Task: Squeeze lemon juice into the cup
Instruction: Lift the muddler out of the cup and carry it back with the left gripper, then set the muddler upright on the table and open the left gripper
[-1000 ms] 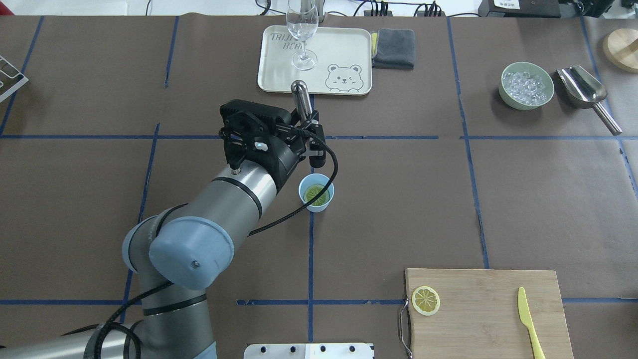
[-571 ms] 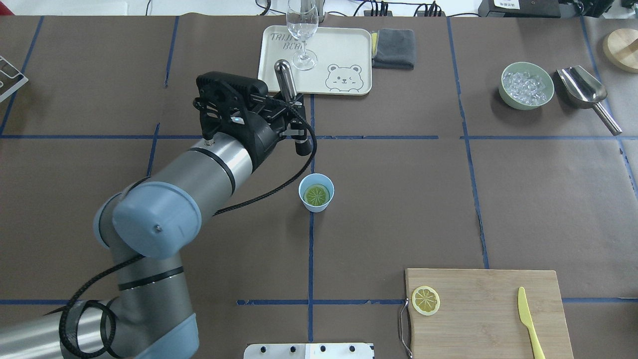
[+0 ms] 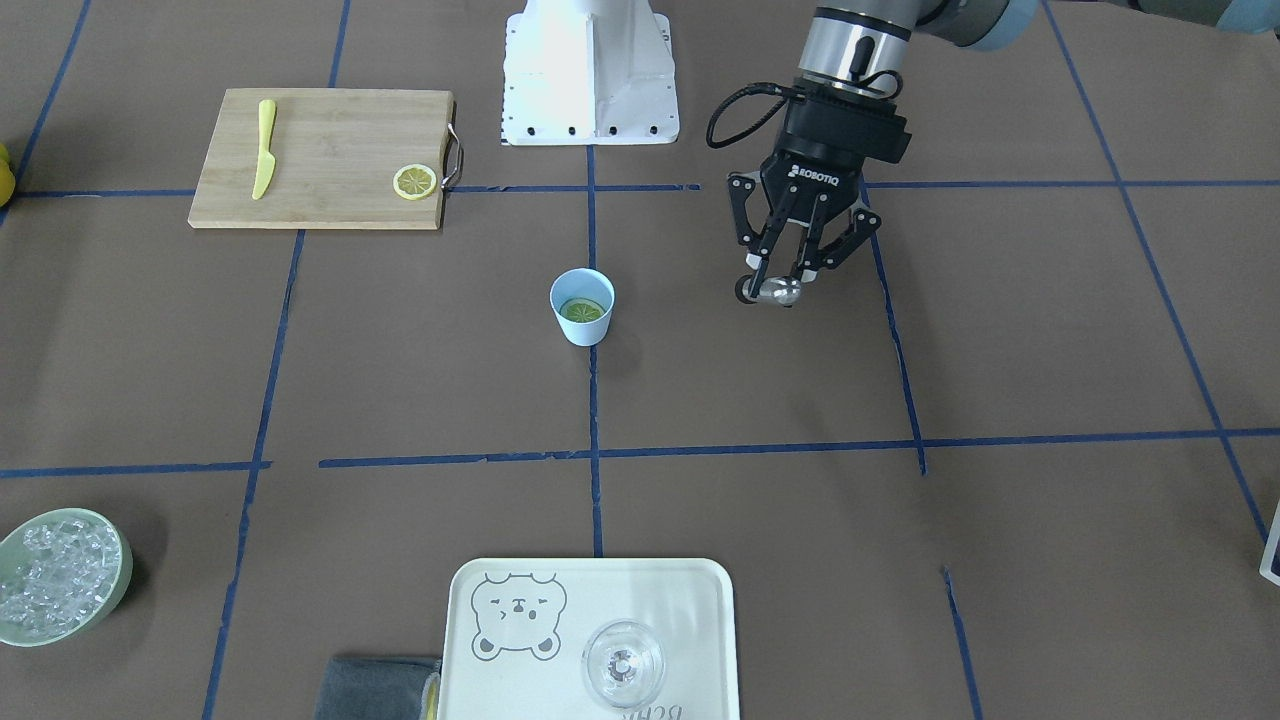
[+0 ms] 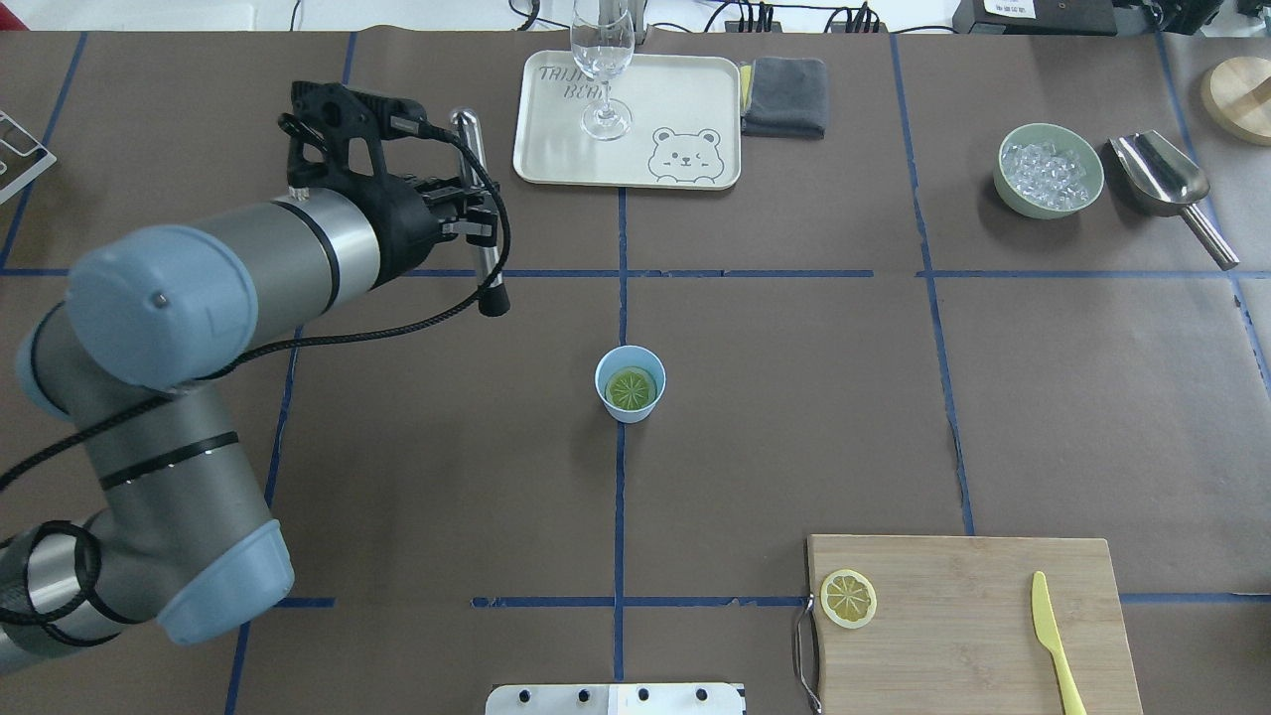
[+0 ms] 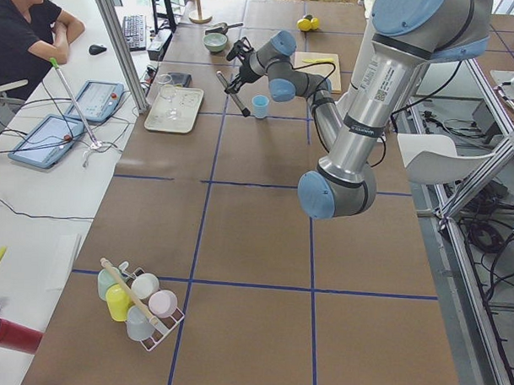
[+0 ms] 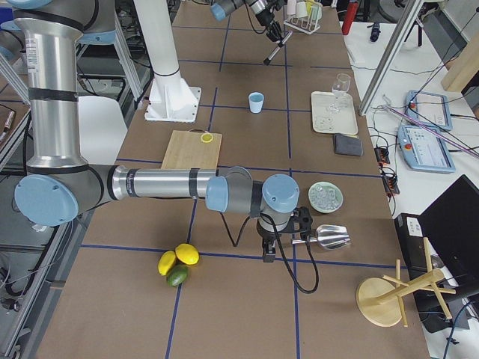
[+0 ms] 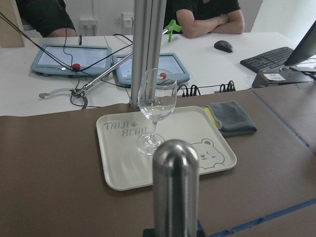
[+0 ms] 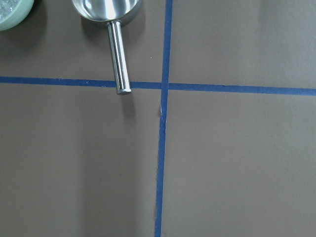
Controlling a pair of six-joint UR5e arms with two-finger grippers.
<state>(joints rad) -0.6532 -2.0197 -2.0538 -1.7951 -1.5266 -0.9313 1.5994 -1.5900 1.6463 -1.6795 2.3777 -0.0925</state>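
The light-blue cup (image 4: 630, 407) stands at the table's middle, and the lemon (image 4: 631, 388) lies inside it with its cut face up. Both show in the front view, the cup (image 3: 582, 330) and the lemon (image 3: 583, 309). My left gripper (image 4: 475, 226) is shut on a steel rod with a black tip (image 4: 467, 139). It holds the rod above the table, well to the left of and behind the cup. The rod's rounded end shows at the bottom middle of the left wrist view (image 7: 175, 187). My right gripper (image 6: 288, 224) shows only in the right side view, near a scoop. It is open.
A tray (image 4: 685, 89) with a clear glass (image 4: 602, 60) and a grey cloth (image 4: 784, 96) are at the back. A bowl of ice (image 4: 1050, 169) and a steel scoop (image 4: 1162, 179) are back right. A cutting board (image 4: 963, 626) holds a thin lemon slice (image 4: 848, 598) and a yellow knife (image 4: 1055, 636).
My left arm has swung left and back, away from the cup, with the steel rod still in its gripper. The cup and lemon have not moved.
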